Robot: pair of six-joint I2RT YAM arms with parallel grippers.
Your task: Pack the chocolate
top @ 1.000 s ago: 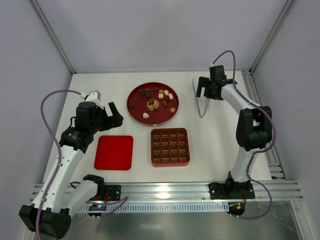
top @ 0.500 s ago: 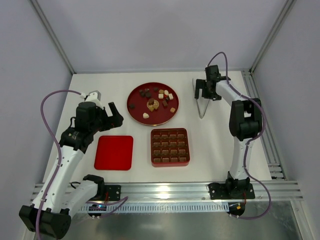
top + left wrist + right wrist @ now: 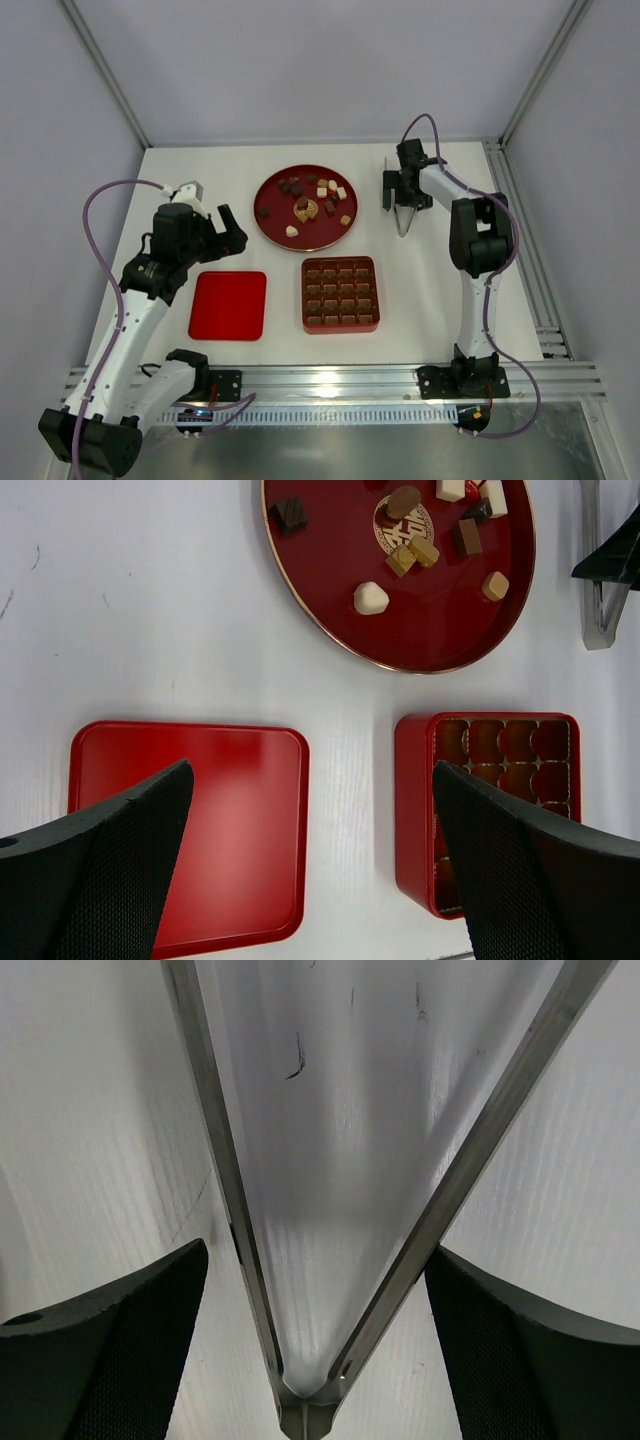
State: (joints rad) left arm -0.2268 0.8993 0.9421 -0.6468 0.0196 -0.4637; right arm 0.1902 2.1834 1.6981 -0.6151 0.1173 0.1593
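Several pieces of chocolate (image 3: 318, 197), dark brown, light brown and cream-white, lie scattered on a round red plate (image 3: 275, 222); the left wrist view shows them (image 3: 371, 598) too. A square red box (image 3: 305, 296) with a brown grid stands below the plate. Metal tongs (image 3: 402, 218) lie on the table at the back right. My right gripper (image 3: 402, 198) is low over them, open, one jaw on each side of the two tong arms (image 3: 225, 1180) near their hinge; contact is unclear. My left gripper (image 3: 228, 228) hangs open above the table.
A flat red lid (image 3: 229, 304) lies left of the box, partly under my left gripper (image 3: 310, 770). The box wall (image 3: 412, 810) shows at that view's right. Metal frame rails run along the table's right and near edges.
My right gripper has moved left and down onto the tongs, and its jaws have narrowed slightly. The left arm has not moved.
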